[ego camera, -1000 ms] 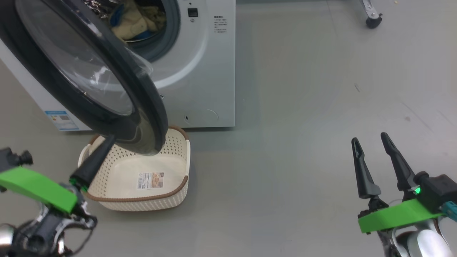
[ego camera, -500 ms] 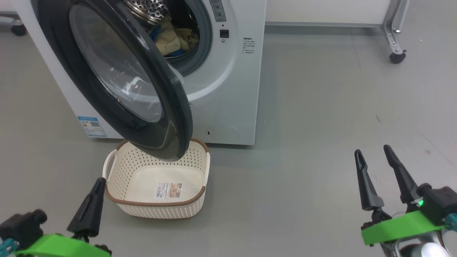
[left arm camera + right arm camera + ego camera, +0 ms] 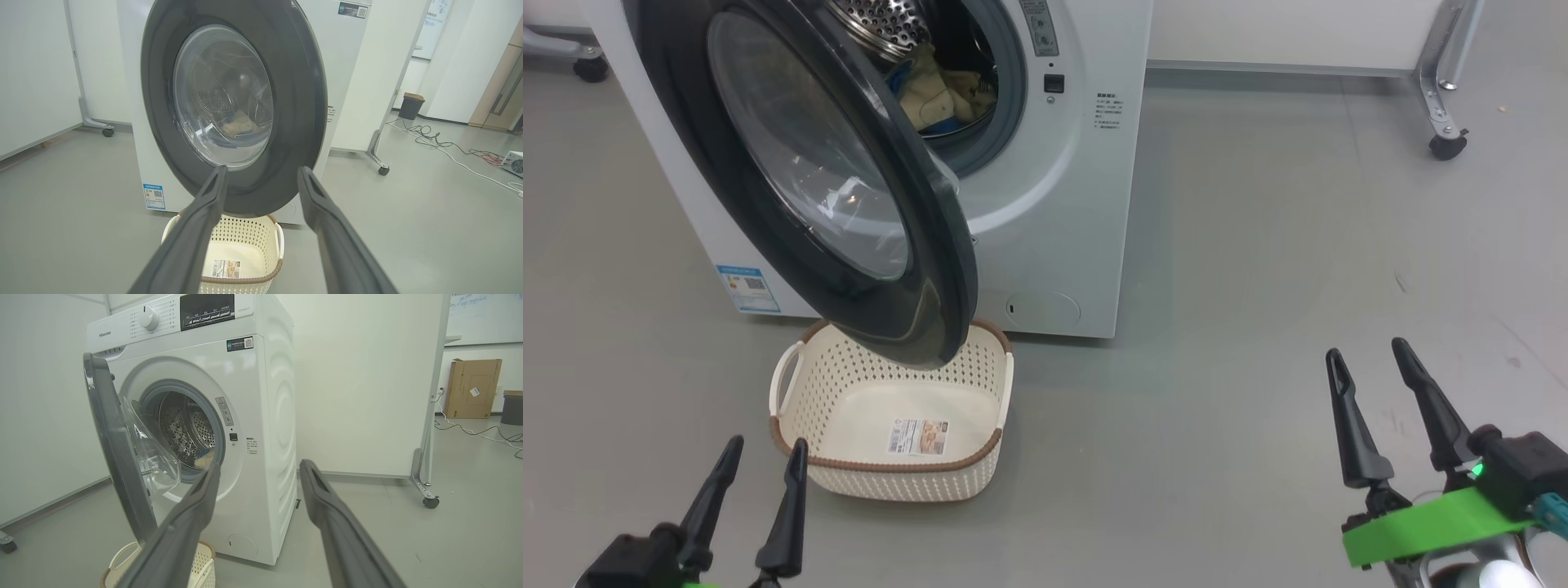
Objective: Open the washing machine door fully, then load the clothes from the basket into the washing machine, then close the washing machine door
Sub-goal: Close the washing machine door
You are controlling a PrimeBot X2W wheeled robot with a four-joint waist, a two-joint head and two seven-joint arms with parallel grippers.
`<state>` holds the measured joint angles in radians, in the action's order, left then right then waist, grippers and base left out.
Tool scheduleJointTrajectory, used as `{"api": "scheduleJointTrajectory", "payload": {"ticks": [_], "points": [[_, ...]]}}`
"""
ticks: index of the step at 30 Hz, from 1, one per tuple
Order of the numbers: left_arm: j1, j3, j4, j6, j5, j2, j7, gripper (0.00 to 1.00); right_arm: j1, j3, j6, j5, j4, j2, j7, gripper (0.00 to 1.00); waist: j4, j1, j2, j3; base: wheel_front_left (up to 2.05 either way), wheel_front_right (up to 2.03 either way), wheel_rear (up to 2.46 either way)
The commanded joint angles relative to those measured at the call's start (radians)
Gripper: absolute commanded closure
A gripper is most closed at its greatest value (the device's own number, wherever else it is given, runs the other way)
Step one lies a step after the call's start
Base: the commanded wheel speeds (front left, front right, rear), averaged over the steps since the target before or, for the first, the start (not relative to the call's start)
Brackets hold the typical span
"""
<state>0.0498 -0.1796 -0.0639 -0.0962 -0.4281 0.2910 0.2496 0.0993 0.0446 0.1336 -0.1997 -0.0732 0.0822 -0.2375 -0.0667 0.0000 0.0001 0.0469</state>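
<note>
The white washing machine (image 3: 1070,204) stands at the upper left. Its round black door (image 3: 792,188) hangs half open, its lower edge above the basket (image 3: 890,482). Cream clothes (image 3: 939,94) with a blue patch lie in the steel drum, and the clothes (image 3: 241,122) also show through the door (image 3: 294,102) glass. The perforated basket holds nothing but its label. My left gripper (image 3: 768,443) is open at the lower left, short of the basket and apart from the door. My right gripper (image 3: 1365,349) is open and holds nothing, far to the right over bare floor.
A white partition on a wheeled metal frame (image 3: 1445,122) stands behind and right of the machine. Cables (image 3: 449,147) trail over the floor at the far right, near a dark bin (image 3: 410,106). A cardboard box (image 3: 470,388) leans against the far wall.
My left gripper has drawn back from the door's lower edge to the lower left, and its fingers have parted from shut to open. The head camera has tilted up. The right gripper holds its place.
</note>
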Motion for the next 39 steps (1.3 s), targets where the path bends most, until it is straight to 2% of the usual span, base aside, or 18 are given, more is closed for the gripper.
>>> {"api": "scheduleJointTrajectory", "payload": {"ticks": [1, 7, 13, 17, 39], "points": [[-0.019, 0.049, 0.026, -0.001, 0.03, 0.011, 0.012, 0.0, -0.022, 0.021, -0.003, 0.002, -0.029, 0.006, 0.001, 0.0, 0.0, 0.0, -0.0001, 0.0, 0.0, 0.0, 0.0], [-0.001, 0.076, 0.0, -0.019, 0.044, -0.04, 0.012, 0.0, -0.023, 0.022, -0.003, -0.001, -0.02, 0.003, -0.001, 0.0, -0.001, 0.0, -0.0001, 0.001, 0.0, 0.0, 0.0], [-0.001, 0.089, -0.008, -0.03, 0.054, -0.058, 0.012, 0.0, -0.025, 0.023, -0.003, -0.002, -0.013, 0.001, -0.004, 0.0, 0.001, 0.0, -0.0001, 0.002, 0.0, 0.0, 0.0], [-0.002, 0.094, -0.009, -0.033, 0.019, -0.076, 0.012, 0.0, -0.025, 0.022, -0.003, -0.002, -0.01, 0.001, -0.005, 0.0, 0.002, 0.0, -0.0001, 0.001, 0.0, 0.0, 0.0], [-0.007, 0.058, -0.012, -0.034, -0.006, -0.057, 0.012, 0.0, -0.024, 0.017, -0.003, -0.008, -0.005, 0.004, 0.001, 0.0, -0.003, 0.0, -0.0001, -0.003, 0.0, 0.0, 0.0]]}}
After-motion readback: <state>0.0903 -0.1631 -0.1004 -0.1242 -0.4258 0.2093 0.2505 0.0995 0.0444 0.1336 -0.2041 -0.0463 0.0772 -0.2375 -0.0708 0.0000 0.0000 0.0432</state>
